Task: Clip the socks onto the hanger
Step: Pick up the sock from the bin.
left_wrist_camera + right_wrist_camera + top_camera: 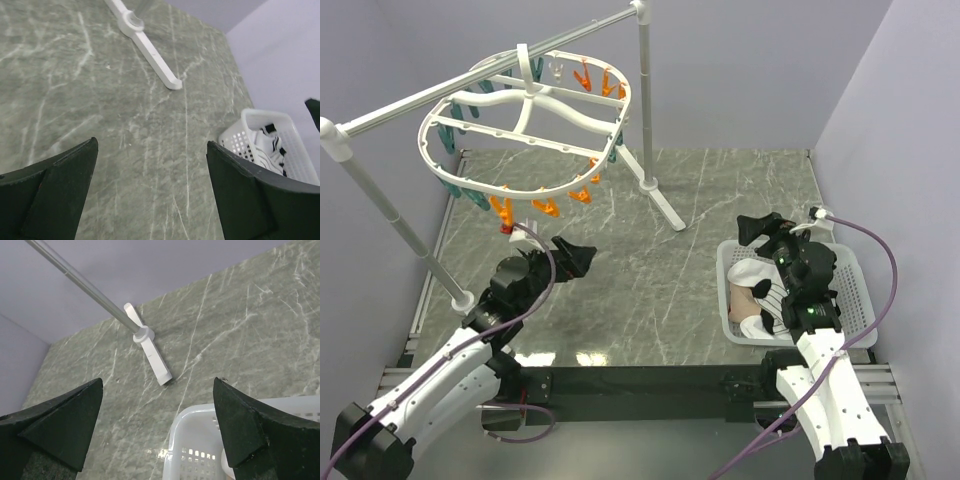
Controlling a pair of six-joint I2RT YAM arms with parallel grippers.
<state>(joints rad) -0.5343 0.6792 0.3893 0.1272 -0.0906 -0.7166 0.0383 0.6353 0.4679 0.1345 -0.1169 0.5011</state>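
Across the grey marbled table (650, 250) stands the rail (644, 100). From its bar hangs the hanger (526, 96), up at the far left, with no sock on it that I can see. Near the right edge sits the basket (857, 292), which holds the socks (750, 272): white, pinkish and striped ones in a heap. The right gripper (770, 228) hovers over the basket's far end, its claw spread wide and empty; its wrist view shows the rim and just a bit of sock, with the table and the rail's foot beyond. The left gripper (565, 258) hangs under the hanger's near rim, also spread wide with nothing between the fingers. Smallest are the clips (545, 208), orange ones in a row along that near rim, just above the left arm.

The step in hand looks to be the first pick. To do it well, the right arm should pull back over the heap, drop straight down on one sock lying on top, and pinch it near an end so that a free edge dangles for the clip. It should lift clear of the basket wall before crossing, lest the lattice catch the fabric or the basket be dragged. The left claw is well placed to squeeze a clip open; it should take one alone, as they hang close together.
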